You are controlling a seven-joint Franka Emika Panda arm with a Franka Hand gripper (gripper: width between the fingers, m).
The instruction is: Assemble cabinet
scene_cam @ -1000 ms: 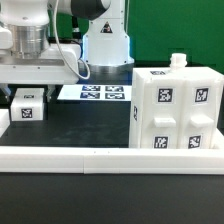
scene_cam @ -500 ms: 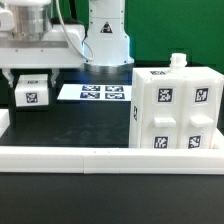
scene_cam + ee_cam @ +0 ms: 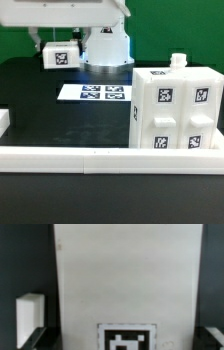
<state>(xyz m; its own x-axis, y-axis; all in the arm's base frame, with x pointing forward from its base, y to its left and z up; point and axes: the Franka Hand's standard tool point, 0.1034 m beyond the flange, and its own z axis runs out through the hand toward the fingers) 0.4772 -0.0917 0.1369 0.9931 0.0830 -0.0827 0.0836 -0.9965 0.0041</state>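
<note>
White cabinet body (image 3: 175,105): 1 | panel (image 3: 60,56) between fingers (image 3: 213,337): 1 | marker board (image 3: 97,92): 1

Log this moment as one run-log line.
stage: cabinet assembly | gripper: shut on small panel | small panel: held above table, apart from cabinet body | marker board: flat on table

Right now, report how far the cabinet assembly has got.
Done: the large boxy white plastic cabinet body stands upright at the exterior view's right. In hand: the tool grips a small white tagged panel, held above the black table. Left: that panel is apart from the body and not yet fitted.
</note>
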